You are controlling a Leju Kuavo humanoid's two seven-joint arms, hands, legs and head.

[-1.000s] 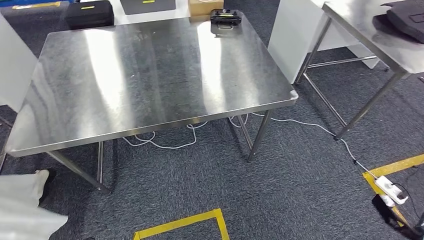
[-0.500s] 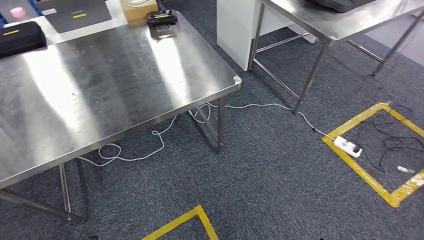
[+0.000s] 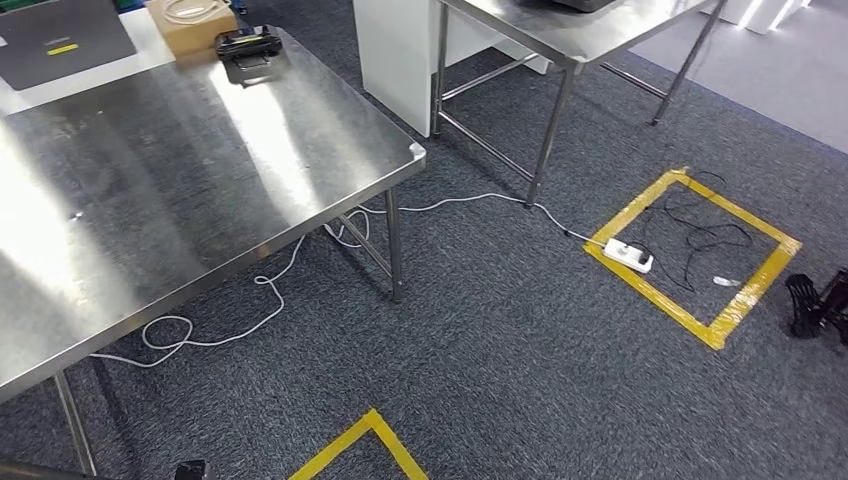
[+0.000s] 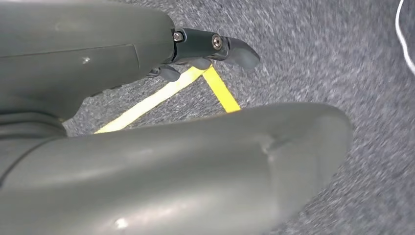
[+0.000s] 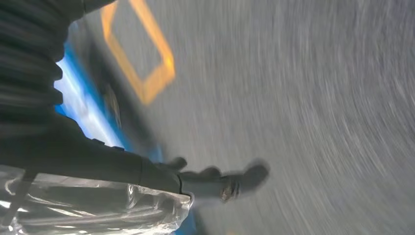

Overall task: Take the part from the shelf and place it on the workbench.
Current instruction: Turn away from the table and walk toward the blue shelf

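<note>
The right hand point(image 5: 195, 183) is open and holding nothing (blurred, a clear plastic wrap lying along the arm) above the grey carpet point(image 3: 520, 370), the left hand point(image 4: 205, 46) hangs with fingers apart and holding nothing, and the steel workbench point(image 3: 200, 150) stands beside yellow floor tape point(image 3: 360, 440).

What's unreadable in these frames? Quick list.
- Right hand, right wrist view: motion blur; a clear plastic wrap lies along the arm; nothing held.
- Left hand, left wrist view: its own grey cover hides most of the fingers; nothing seen held.
- Black object, head view: cut off by the right edge.
- Steel table, head view: cut off at the left edge.
- Black item at its far edge: too small to identify.
</note>
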